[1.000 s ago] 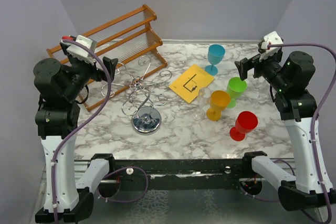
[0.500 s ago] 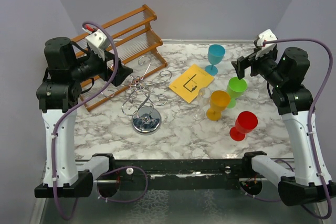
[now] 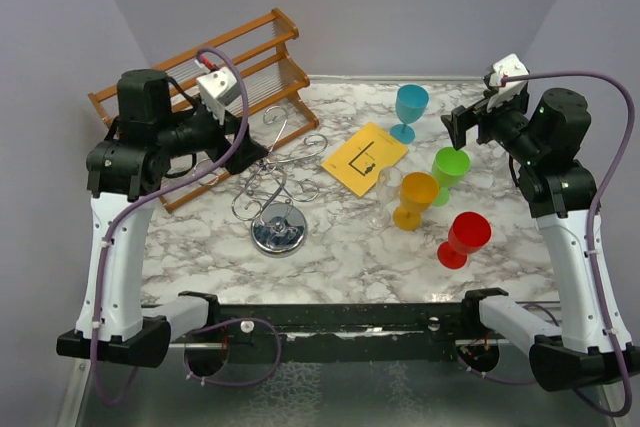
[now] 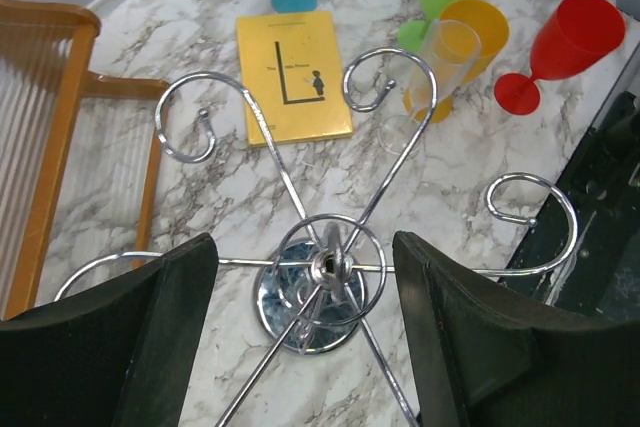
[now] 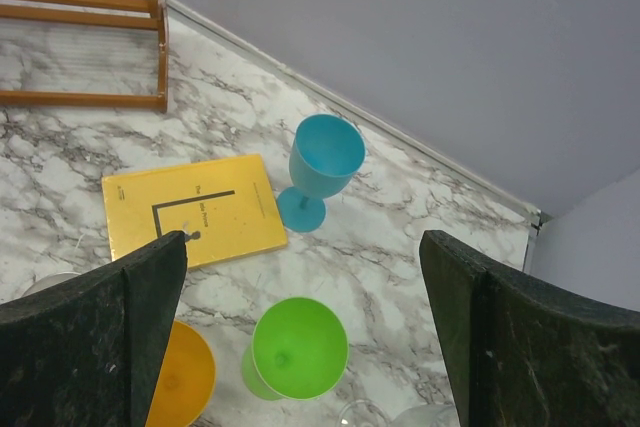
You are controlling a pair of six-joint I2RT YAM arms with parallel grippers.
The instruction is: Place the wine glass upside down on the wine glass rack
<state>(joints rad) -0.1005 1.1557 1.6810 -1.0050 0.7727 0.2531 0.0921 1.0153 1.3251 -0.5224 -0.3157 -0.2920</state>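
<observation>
left fingers (image 4: 130, 347) above wine glass rack (image 4: 322, 265)

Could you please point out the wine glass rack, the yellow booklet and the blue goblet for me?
wine glass rack (image 4: 325, 265): left wrist view, the central hub atop its post.
yellow booklet (image 4: 293, 77): left wrist view, middle of the cover.
blue goblet (image 5: 327, 150): right wrist view, inside of its bowl.

Looking at white shells on the left arm (image 3: 110, 257) and right arm (image 3: 575, 257), chunky black joints, loopy purple cables (image 3: 580, 74), little white camera boxes (image 3: 218, 85) up at the wrists, matte black claw fingers (image 4: 150, 347).
</observation>
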